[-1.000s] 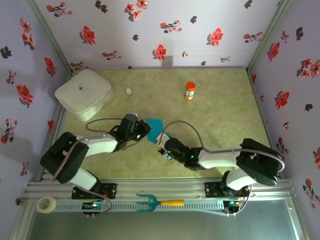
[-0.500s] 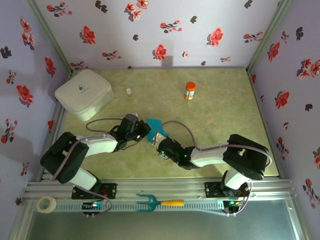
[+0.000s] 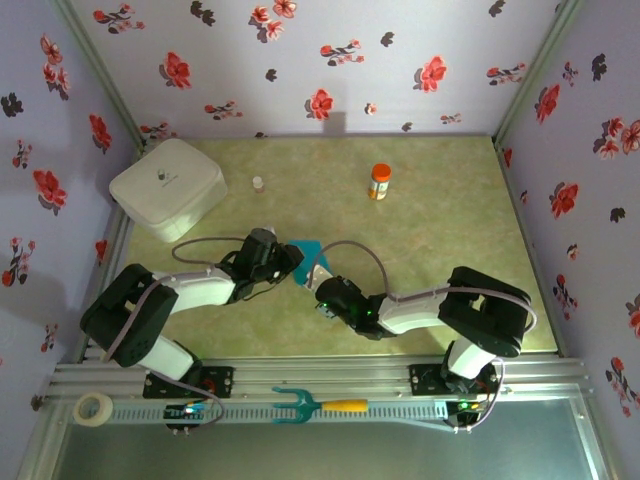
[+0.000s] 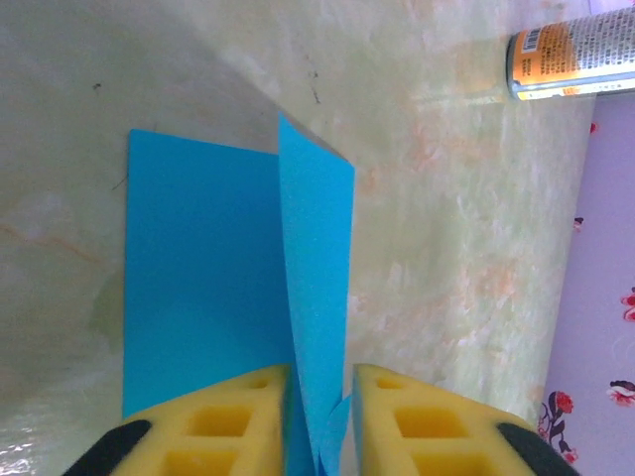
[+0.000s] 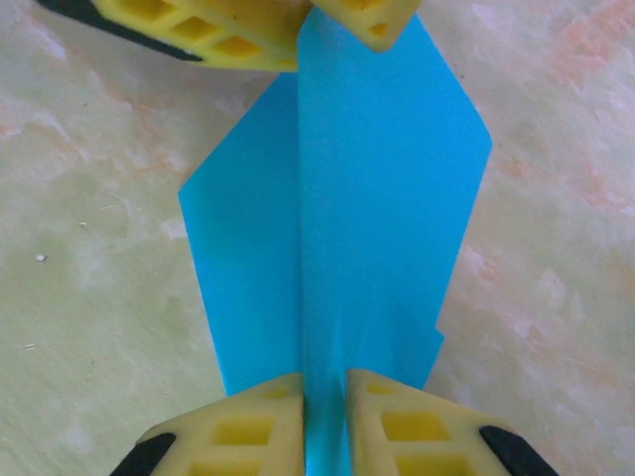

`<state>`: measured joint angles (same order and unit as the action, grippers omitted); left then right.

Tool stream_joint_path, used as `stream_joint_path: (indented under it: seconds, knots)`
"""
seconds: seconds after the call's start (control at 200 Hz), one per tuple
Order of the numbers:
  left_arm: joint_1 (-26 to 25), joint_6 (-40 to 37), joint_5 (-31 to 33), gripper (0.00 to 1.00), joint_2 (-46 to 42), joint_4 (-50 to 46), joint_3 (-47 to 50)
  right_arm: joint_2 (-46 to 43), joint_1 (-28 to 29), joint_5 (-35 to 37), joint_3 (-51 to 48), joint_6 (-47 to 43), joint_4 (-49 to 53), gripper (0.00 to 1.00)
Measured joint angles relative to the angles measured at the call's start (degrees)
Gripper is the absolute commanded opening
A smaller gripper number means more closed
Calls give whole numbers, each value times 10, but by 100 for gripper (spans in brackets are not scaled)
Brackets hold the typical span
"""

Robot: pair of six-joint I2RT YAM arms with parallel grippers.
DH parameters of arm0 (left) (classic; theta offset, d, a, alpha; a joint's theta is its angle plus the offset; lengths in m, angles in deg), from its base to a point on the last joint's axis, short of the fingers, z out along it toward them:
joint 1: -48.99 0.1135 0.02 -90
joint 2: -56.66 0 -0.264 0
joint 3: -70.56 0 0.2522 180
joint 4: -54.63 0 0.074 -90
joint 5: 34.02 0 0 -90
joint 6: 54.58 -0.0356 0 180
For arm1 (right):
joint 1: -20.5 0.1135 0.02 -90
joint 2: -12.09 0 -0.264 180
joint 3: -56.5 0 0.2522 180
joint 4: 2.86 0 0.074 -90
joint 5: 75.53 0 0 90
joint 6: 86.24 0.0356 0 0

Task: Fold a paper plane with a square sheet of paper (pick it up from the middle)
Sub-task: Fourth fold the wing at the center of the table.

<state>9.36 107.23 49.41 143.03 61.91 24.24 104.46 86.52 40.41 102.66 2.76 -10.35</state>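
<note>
The square sheet of paper (image 3: 306, 248) lies mid-table, teal-blue and partly folded, with a raised centre ridge. In the left wrist view the paper (image 4: 198, 268) lies flat with one flap standing up. My left gripper (image 4: 320, 397) straddles that flap, jaws slightly apart and open, a thin gap on the right side. In the top view the left gripper (image 3: 293, 262) is at the paper's near-left end. My right gripper (image 3: 320, 280) faces it from the near right. The right gripper (image 5: 324, 416) is closing on the ridge of the paper (image 5: 387, 198). The left gripper's yellow fingers (image 5: 208, 30) show opposite.
A white rounded box (image 3: 166, 187) stands at the back left. An orange bottle (image 3: 380, 181) and a small vial (image 3: 258, 184) stand farther back. A tape roll (image 3: 93, 408) and a teal pronged tool (image 3: 310, 405) lie on the front rail. Flowered walls close three sides.
The right arm has slid left toward the paper and its jaws have narrowed onto the ridge. The left jaws have eased slightly apart. The paper stays in place.
</note>
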Motion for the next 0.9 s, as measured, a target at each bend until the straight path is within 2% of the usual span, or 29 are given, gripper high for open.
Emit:
stream_joint_path:
  seconds: [0.25, 0.695, 0.81, 0.9]
  knots:
    - [9, -3, 0, 42, -2, -16, 0, 0, 0, -6, -6, 15, -10, 12]
    - [21, -6, -3, 43, -3, -33, -1, 0, -10, -35, -11, 31, -13, 11]
    - [23, -7, -10, 40, -3, -35, -3, 0, -12, -38, -15, 31, -14, 11]
    - [24, -9, -12, 31, -3, -36, -6, 0, -13, -41, -16, 31, -14, 12]
